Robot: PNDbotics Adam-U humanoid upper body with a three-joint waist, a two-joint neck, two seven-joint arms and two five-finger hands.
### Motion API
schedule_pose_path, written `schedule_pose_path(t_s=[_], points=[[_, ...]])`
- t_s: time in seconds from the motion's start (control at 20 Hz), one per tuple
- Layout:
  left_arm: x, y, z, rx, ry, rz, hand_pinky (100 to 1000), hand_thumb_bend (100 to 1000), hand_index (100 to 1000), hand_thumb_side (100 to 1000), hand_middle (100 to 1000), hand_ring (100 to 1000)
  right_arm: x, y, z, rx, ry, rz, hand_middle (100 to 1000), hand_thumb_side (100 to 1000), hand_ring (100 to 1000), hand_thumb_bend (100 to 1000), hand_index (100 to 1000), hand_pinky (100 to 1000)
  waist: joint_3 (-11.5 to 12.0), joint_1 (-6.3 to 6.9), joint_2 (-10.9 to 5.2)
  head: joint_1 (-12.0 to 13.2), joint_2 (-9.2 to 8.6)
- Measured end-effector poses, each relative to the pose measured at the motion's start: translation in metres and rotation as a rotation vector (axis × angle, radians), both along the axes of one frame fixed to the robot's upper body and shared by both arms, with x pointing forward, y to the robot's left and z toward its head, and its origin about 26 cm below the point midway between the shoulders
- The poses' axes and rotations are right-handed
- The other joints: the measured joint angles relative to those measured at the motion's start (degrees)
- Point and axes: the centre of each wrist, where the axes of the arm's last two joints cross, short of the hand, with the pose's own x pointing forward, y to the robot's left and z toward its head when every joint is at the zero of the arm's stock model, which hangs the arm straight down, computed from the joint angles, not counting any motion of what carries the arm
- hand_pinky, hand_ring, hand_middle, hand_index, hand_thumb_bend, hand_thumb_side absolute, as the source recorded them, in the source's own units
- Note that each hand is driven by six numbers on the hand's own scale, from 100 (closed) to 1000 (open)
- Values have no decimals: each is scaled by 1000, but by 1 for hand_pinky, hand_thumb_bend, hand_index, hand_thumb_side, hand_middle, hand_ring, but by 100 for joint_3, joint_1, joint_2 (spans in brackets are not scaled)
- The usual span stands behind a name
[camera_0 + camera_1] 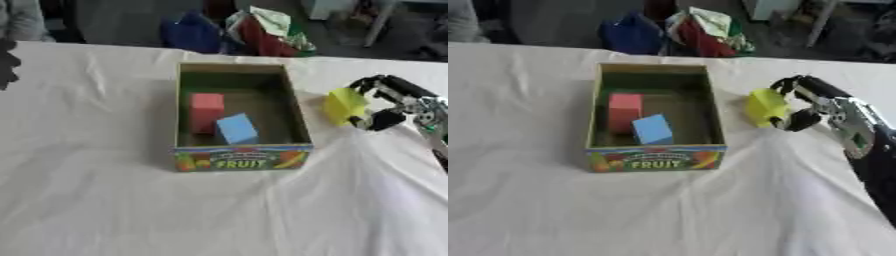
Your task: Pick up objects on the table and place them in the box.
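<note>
Two blocks [220, 120] in the box [242, 160] — third object [343, 105] just right.

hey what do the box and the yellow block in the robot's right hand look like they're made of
The box looks like printed cardboard: thin flat walls, a colourful fruit label on the front, a dull brown inside. The yellow block, held in the curled fingers of the right hand, looks like matte foam or painted wood: even colour, no shine. The look alone does not settle which.

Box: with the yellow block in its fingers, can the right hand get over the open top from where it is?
Probably yes. The right hand holds the yellow block just right of the box, and nothing stands between them. Space remains beside the red block and blue block.
</note>
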Motion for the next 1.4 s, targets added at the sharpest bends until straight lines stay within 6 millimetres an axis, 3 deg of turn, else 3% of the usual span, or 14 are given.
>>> schedule_pose_path(t_s=[0.3,0.8,1.15,1.35,1.4], points=[[0,0,-1,-1,3,1,675,261,822,875,630,614,-1,11,14,15,-63,47,611,100,828,267,636,737,-74,-29,-2,2,21],[0,3,-6,-2,21,11,676,254,822,876,631,612,-12,31,64,45,-198,169,614,100,826,229,640,737,-157,-85,-94,12,47],[0,3,-7,-4,24,10,676,250,823,877,632,613,-10,64,99,38,-257,293,622,100,829,219,650,744,-173,-123,-157,11,68],[0,3,-7,-4,26,6,675,246,823,878,633,612,-3,91,109,21,-248,370,624,100,831,216,653,746,-134,-133,-200,-10,86],[0,3,-7,-4,26,5,675,246,823,878,633,612,0,98,110,16,-242,387,623,100,831,302,654,747,-128,-133,-208,-21,87]])
